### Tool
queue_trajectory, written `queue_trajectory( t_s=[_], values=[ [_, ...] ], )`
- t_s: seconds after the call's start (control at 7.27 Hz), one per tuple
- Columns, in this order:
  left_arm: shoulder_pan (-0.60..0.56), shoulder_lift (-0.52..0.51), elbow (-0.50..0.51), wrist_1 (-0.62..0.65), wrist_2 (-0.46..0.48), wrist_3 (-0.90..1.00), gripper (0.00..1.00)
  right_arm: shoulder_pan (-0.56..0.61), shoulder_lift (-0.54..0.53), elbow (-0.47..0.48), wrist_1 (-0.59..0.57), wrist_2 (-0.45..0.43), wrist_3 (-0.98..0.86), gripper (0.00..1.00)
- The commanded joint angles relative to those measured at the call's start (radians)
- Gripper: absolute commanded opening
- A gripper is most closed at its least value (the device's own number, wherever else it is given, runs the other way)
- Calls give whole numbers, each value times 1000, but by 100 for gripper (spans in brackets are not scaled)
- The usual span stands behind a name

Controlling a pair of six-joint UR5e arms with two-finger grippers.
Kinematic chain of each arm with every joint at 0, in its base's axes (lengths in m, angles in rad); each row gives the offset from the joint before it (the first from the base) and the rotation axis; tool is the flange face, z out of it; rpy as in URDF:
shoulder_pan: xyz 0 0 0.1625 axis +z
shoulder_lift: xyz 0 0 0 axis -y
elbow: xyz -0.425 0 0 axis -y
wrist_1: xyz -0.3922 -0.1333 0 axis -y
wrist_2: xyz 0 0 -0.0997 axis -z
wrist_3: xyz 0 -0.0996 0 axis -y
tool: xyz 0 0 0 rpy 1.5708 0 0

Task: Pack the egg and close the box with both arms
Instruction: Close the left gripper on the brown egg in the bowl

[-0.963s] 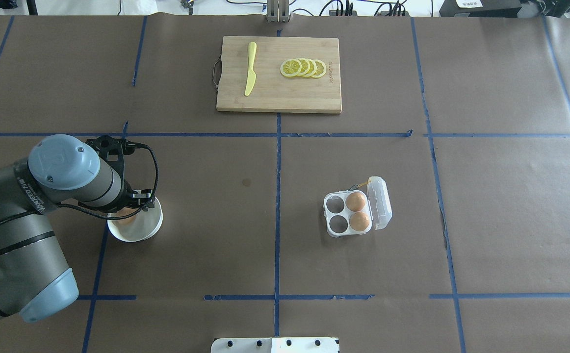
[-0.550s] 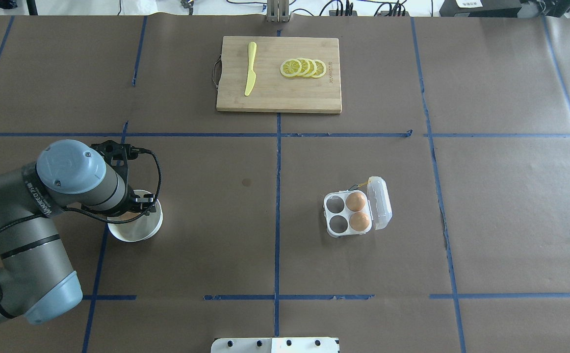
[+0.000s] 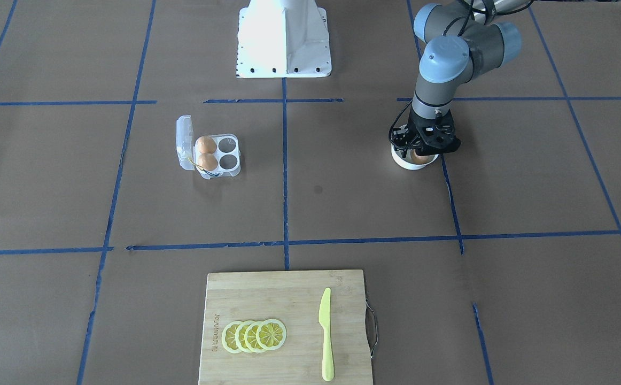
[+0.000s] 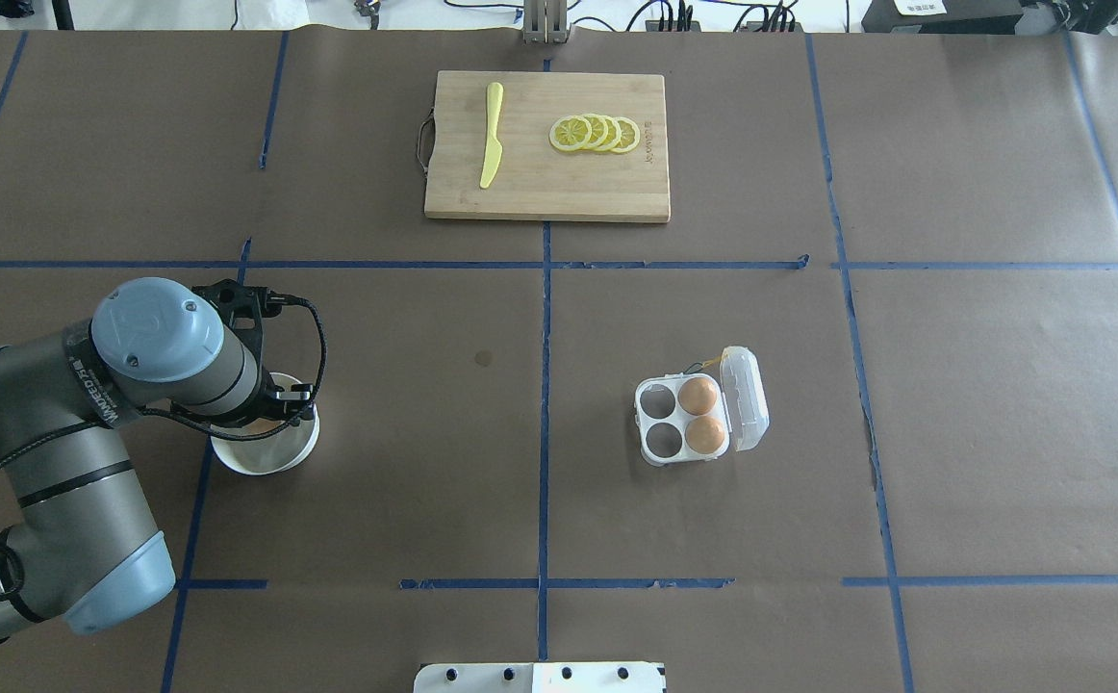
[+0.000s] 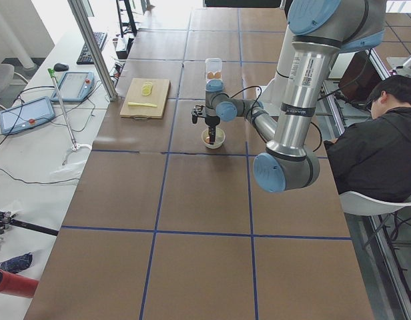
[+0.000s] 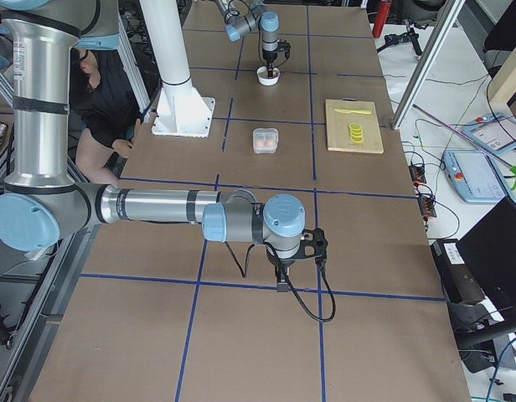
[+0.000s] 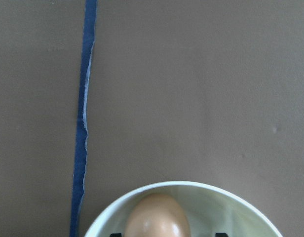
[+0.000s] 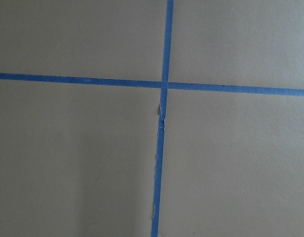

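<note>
Front view: left gripper (image 3: 422, 153) hangs in the white bowl (image 3: 402, 162), right over the egg (image 3: 420, 157). The box (image 3: 235, 159) sits well apart, lid (image 3: 184, 143) flipped open, two more eggs (image 3: 205, 145) in the cells by the hinge.

Left wrist cam: fingertips (image 7: 117, 234) spread either side of the egg, not pinching it.

Right-side view: right gripper (image 6: 281, 283) is high over the table (image 6: 384, 318), can't tell if it's open or closed.

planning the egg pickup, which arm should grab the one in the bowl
Left arm: its jaws hang in the white bowl around the egg. The right arm sits far off, its camera showing only taped paper.
</note>
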Motion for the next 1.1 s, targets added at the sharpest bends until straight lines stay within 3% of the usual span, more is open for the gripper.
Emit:
queue_trajectory(
  t_s=[0.0, 0.14, 0.28, 0.69, 0.96],
  values=[
    [-1, 0, 0, 0, 1, 1, 54, 0, 1, 3, 0, 0, 0, 100],
    [-1, 0, 0, 0, -1, 1, 46, 0, 1, 7, 0, 0, 0, 100],
    [-1, -2, -2, 0, -1, 1, 44, 0, 1, 15, -3, 0, 2, 100],
    [-12, 9, -60, 3, 1, 0, 14, 0, 1, 15, -3, 0, 2, 100],
    [-7, 45, -109, 11, 1, 1, 11, 0, 1, 15, -3, 0, 2, 100]
  ],
)
